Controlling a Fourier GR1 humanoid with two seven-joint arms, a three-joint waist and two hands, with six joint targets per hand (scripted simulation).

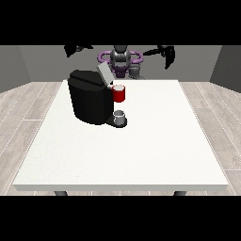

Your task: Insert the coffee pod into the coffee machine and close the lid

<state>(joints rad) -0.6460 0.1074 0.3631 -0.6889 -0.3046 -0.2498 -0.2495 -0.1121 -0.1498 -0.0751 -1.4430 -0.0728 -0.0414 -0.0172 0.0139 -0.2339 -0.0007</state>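
A black coffee machine [89, 100] stands on the white table [141, 150], left of centre towards the back. Its grey lid [104, 73] is tilted up and open. Under the lid, a red round holder [119, 94] juts from the machine's front, with a pale rim at its top. A small grey cup [120, 115] sits on the machine's base below it. I cannot tell whether a pod lies in the holder. Both hands are raised beside the robot, far from the machine. The hand at the view's left [76, 48] is up high. The hand at the view's right [167, 54] hangs with straight fingers, holding nothing.
The robot's grey and purple torso [121, 59] stands behind the table's far edge. Bare white tabletop stretches in front of and to the right of the machine. A wooden floor [23, 113] surrounds the table.
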